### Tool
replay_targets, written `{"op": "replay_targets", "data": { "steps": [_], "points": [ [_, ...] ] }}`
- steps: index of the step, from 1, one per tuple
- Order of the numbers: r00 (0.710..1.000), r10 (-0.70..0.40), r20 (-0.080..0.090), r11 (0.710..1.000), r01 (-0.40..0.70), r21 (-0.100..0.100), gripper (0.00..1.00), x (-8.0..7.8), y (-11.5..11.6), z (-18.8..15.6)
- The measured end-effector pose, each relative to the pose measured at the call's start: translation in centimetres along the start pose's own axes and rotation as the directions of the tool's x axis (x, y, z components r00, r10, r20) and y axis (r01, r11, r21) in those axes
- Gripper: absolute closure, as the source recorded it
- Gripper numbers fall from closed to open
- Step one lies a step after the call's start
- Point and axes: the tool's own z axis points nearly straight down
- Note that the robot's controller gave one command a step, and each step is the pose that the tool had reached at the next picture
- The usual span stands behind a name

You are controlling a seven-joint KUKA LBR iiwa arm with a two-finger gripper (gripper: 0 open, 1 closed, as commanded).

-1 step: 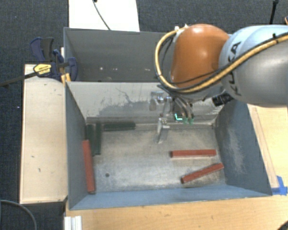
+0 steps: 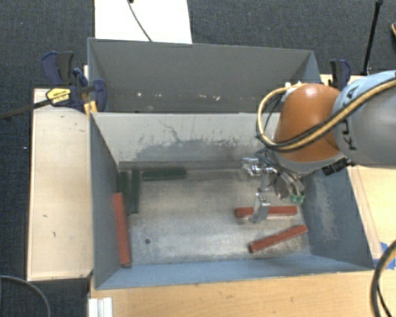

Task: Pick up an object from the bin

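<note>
My gripper hangs low in the right half of the bin, under the arm's orange cover. Its tip is down on a short red bar that lies flat on the floor, running left to right. The tip hides the bar's middle-left part, and red shows on both sides of it. A second red bar lies just in front of it, slightly slanted, near the bin's front right corner.
A long red bar lies along the left wall. A dark green bar lies beside it. Another green bar rests along the back wall. The arm comes in over the right rim.
</note>
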Motion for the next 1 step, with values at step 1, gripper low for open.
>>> {"op": "replay_targets", "data": {
  "steps": [1],
  "points": [
    [1.0, 0.019, 0.006, 1.0, -0.019, -0.003, 0.0, -0.01, -1.59, 2.56]
  ]
}}
